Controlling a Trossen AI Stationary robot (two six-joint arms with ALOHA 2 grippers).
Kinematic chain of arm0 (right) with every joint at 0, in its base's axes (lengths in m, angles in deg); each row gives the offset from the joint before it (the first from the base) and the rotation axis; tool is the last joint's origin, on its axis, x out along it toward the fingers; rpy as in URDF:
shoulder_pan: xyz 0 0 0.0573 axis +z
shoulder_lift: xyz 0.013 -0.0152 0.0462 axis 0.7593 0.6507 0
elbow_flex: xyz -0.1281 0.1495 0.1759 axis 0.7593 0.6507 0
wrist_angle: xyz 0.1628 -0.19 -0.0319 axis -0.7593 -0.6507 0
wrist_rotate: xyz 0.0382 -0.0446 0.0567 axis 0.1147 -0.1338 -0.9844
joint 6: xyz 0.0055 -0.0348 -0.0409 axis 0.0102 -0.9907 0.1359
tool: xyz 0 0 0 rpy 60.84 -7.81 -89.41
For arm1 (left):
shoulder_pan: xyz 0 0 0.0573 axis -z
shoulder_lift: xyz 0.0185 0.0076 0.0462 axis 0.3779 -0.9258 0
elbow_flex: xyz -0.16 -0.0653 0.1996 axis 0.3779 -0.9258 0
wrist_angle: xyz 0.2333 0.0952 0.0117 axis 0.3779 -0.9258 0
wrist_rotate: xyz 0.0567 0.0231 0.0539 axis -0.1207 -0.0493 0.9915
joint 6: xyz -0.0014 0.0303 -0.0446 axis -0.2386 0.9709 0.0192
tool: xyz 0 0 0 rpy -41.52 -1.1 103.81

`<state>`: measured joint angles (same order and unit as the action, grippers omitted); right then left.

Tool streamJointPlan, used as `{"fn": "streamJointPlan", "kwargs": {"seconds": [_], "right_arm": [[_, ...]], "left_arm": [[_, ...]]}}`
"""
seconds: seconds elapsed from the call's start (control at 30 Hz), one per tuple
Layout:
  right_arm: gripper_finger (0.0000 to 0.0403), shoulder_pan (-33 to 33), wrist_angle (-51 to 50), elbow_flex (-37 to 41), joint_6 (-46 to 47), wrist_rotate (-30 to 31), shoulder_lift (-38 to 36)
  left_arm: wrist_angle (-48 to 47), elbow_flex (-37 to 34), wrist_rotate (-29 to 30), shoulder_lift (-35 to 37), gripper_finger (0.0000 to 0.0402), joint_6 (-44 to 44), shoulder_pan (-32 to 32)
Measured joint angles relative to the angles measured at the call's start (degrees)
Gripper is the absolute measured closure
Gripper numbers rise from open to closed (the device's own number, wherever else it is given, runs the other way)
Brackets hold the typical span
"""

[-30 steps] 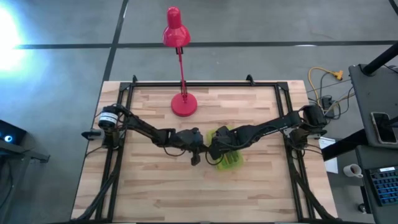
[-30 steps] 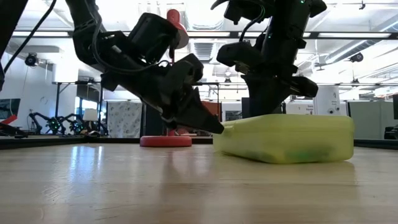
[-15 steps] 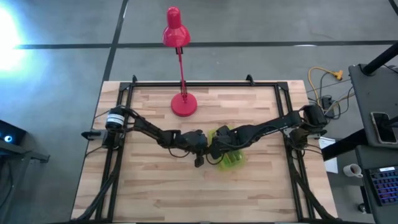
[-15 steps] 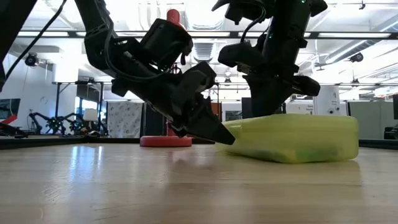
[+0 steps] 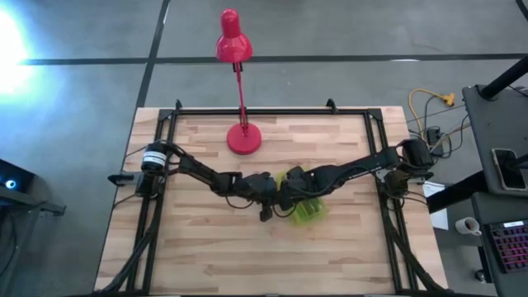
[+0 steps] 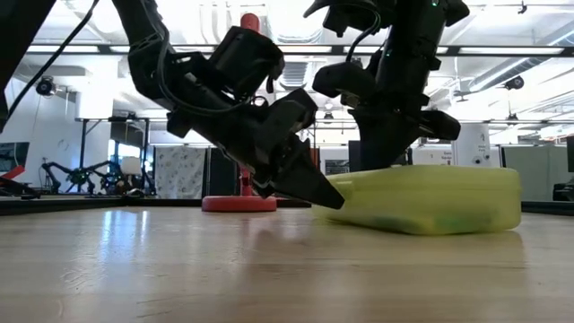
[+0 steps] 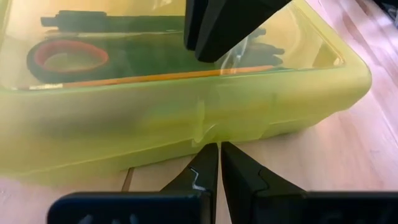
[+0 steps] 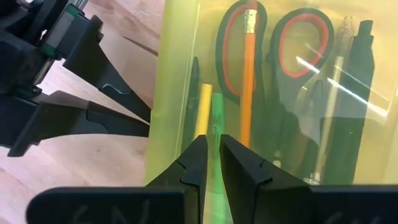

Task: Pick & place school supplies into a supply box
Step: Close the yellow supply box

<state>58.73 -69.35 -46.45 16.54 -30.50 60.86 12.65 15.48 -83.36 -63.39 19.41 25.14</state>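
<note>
The supply box (image 5: 304, 208), a translucent yellow-green case with its lid down, lies on the wooden bench (image 5: 206, 256) a little right of the middle, nearer than the red desk lamp (image 5: 239, 99) whose round base stands toward the far edge. Both arms reach in to meet at the box. The left tool (image 6: 334, 199) comes in low from the left, angled downward, its two dark fingers pressed together with barely a slit between them; in the left wrist view the tips (image 7: 217, 163) sit right at the box's side wall, just under the seam where lid meets base, with nothing between them. In the low view the point of that tool touches the box's left end close to the bench surface. The right tool (image 8: 210, 155) is on top of the box, pointing down onto the lid; its fingers stand narrow, only a thin gap apart, and they grip nothing. Whether its tips actually press on the lid cannot be told for certain, though they lie right against it in the right wrist view. Through the clear lid the school supplies show inside the box: red-handled scissors (image 8: 298, 50) with two red loops, an orange pencil (image 8: 247, 74) lying across one loop, a yellow pencil (image 8: 203, 112), a green marker (image 8: 217, 118) beside it, and black pens (image 8: 354, 74) along the other side. In the left wrist view the same contents appear through the lid, a scissor loop (image 7: 67, 57) and the orange pencil among them.
</note>
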Motion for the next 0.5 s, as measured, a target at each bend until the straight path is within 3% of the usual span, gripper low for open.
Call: {"fn": "streamJointPlan", "kwargs": {"seconds": [0.5], "right_arm": [[0.0364, 0.15, 0.73, 0.01, -1.00, -0.30, 0.72]], "left_arm": [[-0.82, 0.81, -0.17, -0.53, 0.0396, 6.26, -0.13]]}}
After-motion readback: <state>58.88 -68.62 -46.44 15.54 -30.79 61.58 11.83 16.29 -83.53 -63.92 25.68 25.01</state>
